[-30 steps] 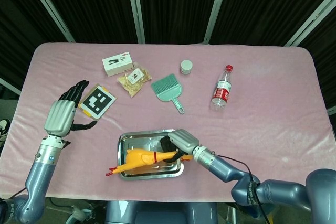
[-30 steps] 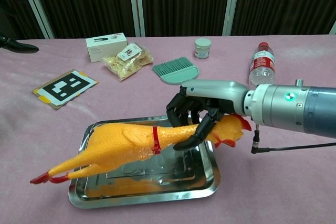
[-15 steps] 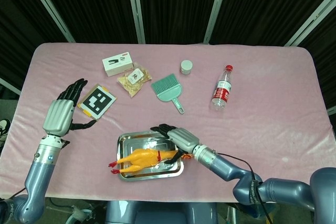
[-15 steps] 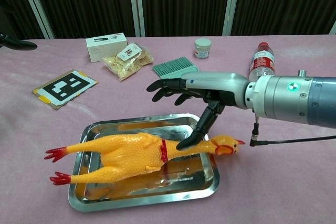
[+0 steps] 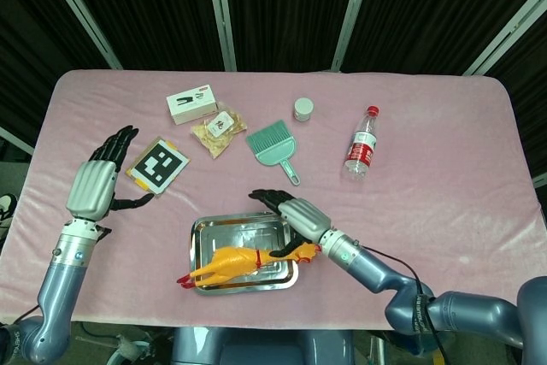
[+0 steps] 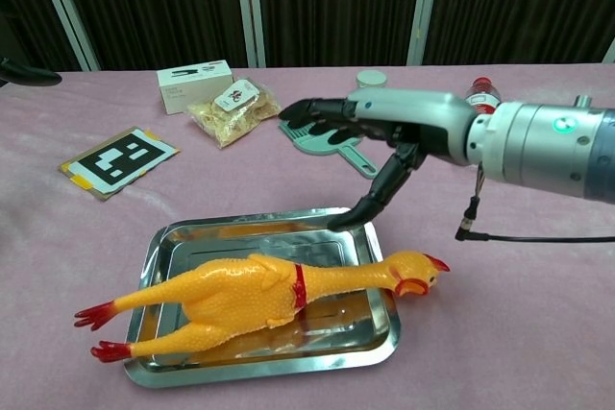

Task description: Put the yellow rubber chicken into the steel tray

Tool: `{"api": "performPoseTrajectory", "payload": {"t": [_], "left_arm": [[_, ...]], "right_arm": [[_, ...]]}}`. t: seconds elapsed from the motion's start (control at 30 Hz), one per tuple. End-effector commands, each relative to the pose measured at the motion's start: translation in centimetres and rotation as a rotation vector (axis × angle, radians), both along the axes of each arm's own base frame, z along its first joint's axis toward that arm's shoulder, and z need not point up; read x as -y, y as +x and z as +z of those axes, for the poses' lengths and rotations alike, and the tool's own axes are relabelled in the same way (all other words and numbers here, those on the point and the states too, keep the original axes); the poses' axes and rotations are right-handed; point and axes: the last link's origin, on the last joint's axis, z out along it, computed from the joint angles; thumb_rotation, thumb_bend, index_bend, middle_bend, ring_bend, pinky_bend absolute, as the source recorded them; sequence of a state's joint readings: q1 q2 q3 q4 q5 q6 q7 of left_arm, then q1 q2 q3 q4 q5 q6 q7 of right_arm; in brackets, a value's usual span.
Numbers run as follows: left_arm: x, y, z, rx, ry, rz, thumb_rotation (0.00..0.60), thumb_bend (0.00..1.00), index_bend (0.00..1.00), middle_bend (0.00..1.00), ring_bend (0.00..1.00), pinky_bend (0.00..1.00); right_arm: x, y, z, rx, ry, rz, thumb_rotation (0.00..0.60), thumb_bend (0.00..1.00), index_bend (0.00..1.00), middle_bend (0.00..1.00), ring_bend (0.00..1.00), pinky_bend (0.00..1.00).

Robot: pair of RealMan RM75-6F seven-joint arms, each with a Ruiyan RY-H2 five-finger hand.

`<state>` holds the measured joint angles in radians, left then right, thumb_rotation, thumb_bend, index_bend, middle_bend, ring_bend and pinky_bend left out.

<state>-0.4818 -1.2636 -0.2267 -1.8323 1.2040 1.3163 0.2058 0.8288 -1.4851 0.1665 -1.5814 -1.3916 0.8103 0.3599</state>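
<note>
The yellow rubber chicken (image 6: 259,295) (image 5: 232,261) lies lengthwise in the steel tray (image 6: 173,242) (image 5: 198,232), its red feet past the left rim and its head over the right rim. My right hand (image 6: 370,132) (image 5: 293,210) hovers above the tray's right end, fingers spread, holding nothing and clear of the chicken. My left hand (image 5: 101,179) is raised at the table's left side, fingers apart and empty; in the chest view only its dark fingertips (image 6: 24,72) show at the left edge.
A black-and-white marker card (image 5: 159,165), a white box (image 5: 190,103), a snack bag (image 5: 218,131), a green dustpan brush (image 5: 273,148), a small white jar (image 5: 302,108) and a water bottle (image 5: 362,143) lie behind the tray on the pink cloth.
My right hand let go of the chicken, spread its fingers and rose away. The chicken dropped and settled flat in the tray.
</note>
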Motion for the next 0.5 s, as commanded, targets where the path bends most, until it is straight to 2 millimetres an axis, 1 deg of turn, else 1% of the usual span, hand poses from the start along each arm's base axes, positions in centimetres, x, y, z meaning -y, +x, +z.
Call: {"api": "performPoseTrajectory", "payload": {"t": [0.03, 0.07, 0.1, 0.2, 0.33, 0.4, 0.5], "left_arm": [[0.1, -0.5, 0.4, -0.013, 0.020, 0.010, 0.600, 0.00, 0.00, 0.03, 0.07, 0.19], [0.1, -0.7, 0.6, -0.020, 0.028, 0.016, 0.600, 0.00, 0.01, 0.03, 0.07, 0.19], [0.2, -1.0, 0.7, -0.024, 0.033, 0.023, 0.600, 0.00, 0.01, 0.03, 0.07, 0.19], [0.4, -1.8, 1.2, -0.034, 0.042, 0.042, 0.600, 0.00, 0.04, 0.05, 0.07, 0.15], [1.0, -3.5, 1.9, -0.060, 0.041, 0.072, 0.600, 0.00, 0.06, 0.06, 0.07, 0.14], [1.4, -4.3, 2.3, -0.074, 0.042, 0.092, 0.600, 0.00, 0.06, 0.06, 0.07, 0.14], [1.9, -5.4, 2.7, -0.088, 0.039, 0.119, 0.600, 0.00, 0.06, 0.06, 0.07, 0.12]], "right_arm": [[0.8, -1.2, 3.1, 0.056, -0.106, -0.035, 0.600, 0.10, 0.24, 0.27, 0.22, 0.29], [1.1, -1.9, 3.9, 0.056, -0.142, -0.046, 0.600, 0.14, 0.30, 0.30, 0.24, 0.32], [1.2, -2.6, 4.7, 0.051, -0.170, -0.053, 0.600, 0.16, 0.33, 0.31, 0.26, 0.34], [1.6, -4.8, 6.8, 0.009, -0.261, -0.081, 0.600, 0.19, 0.39, 0.33, 0.28, 0.36], [1.9, -8.6, 10.1, -0.097, -0.436, -0.123, 0.600, 0.19, 0.40, 0.33, 0.28, 0.36], [1.7, -10.3, 11.5, -0.146, -0.520, -0.146, 0.600, 0.19, 0.40, 0.33, 0.28, 0.36], [1.1, -12.3, 13.1, -0.210, -0.614, -0.171, 0.600, 0.19, 0.39, 0.33, 0.27, 0.33]]}}
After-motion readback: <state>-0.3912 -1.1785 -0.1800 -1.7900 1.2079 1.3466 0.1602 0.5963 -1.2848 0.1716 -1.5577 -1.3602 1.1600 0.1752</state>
